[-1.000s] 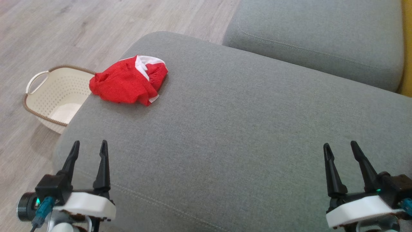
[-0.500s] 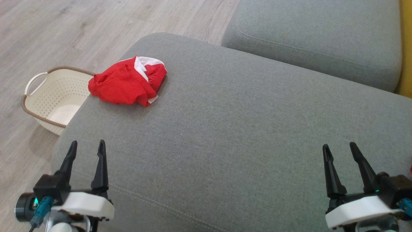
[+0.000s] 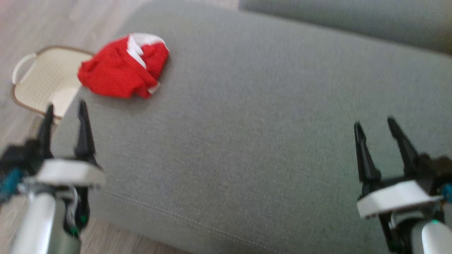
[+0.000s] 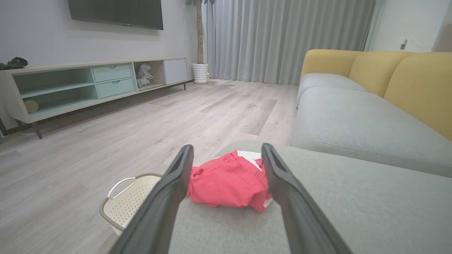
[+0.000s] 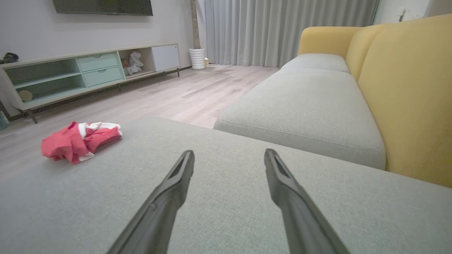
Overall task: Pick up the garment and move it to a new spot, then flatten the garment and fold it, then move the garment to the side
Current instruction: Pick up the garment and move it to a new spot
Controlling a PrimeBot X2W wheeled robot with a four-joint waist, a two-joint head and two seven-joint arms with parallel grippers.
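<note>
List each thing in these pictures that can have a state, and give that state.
garment, crumpled, not yet folded, lying near the cushion's edge
basket, upright beside the cushion, nothing showing inside
left gripper, jaws open, holding nothing, pointed at the garment
right gripper, jaws open, holding nothing, over bare cushion
drawers, shut
curtains, drawn

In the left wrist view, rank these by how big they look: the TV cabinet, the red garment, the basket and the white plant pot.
1. TV cabinet
2. red garment
3. basket, partly hidden, so its place against the garment is unsure
4. white plant pot, far from the camera, so it may only look small
</note>
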